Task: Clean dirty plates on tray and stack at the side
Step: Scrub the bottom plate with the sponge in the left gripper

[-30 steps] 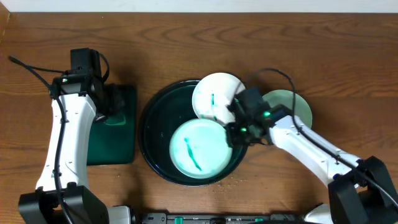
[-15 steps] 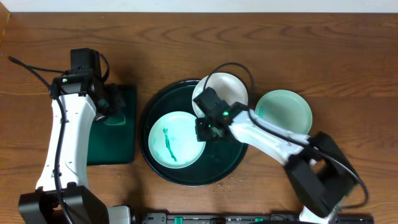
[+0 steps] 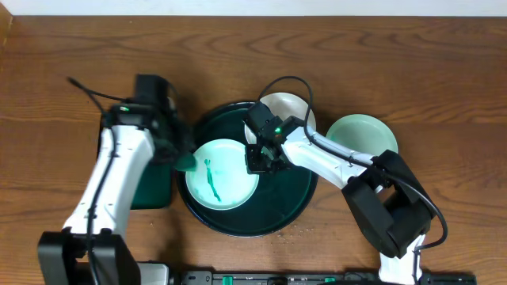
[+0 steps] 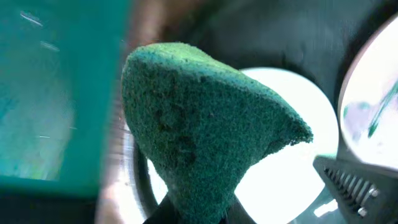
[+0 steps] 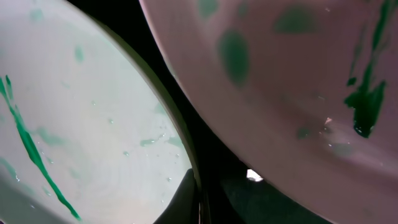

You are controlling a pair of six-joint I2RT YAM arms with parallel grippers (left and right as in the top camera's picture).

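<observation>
The round black-green tray [image 3: 279, 215] holds a white plate [image 3: 230, 186] with a teal streak. My right gripper [image 3: 257, 163] is shut on this plate's right rim, and the wrist view shows a finger [image 5: 185, 198] over the rim of the streaked plate [image 5: 81, 124]. A second smeared plate [image 3: 291, 109] leans on the tray's far rim, close above in the right wrist view [image 5: 280, 81]. A third, green-tinted plate [image 3: 363, 142] lies on the table to the right of the tray. My left gripper [image 3: 184, 158] is shut on a green sponge [image 4: 199, 124] over the streaked plate's left edge [image 4: 280, 155].
A rectangular dark green tray [image 3: 150, 190] lies left of the round tray, partly under my left arm; it appears teal in the left wrist view [image 4: 56, 93]. Crumbs lie on the wood near the round tray's front edge [image 3: 297, 229].
My left arm has swung right from the rectangular tray to the round tray's left side, carrying the sponge. My right gripper pulled the streaked plate leftward across the tray.
</observation>
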